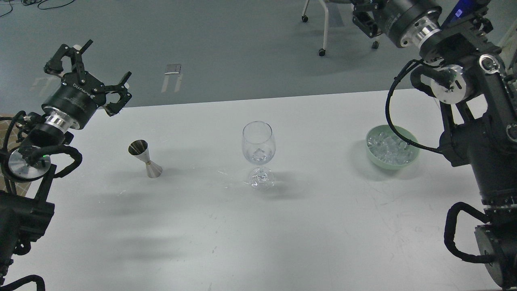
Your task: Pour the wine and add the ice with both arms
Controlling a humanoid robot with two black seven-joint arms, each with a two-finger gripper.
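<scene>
Overhead, left black gripper (97,66) fingers spread, empty, past the white table's (202,242) far-left corner, right gripper (365,18) cut off, state unclear, clear ice cubes (389,147) in pale green bowl (373,155) by right edge.

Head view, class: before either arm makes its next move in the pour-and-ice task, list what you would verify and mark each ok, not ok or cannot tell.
1. Wine glass upright, mid-table: ok.
2. Jigger upright, left of the glass, untouched: ok.
3. Liquid in the jigger: cannot tell.
4. Ice in the green bowl, right of the glass: ok.
5. Left end effector open, holding nothing: ok.
6. Right end effector state: cannot tell; dark, at the frame's top edge.
</scene>
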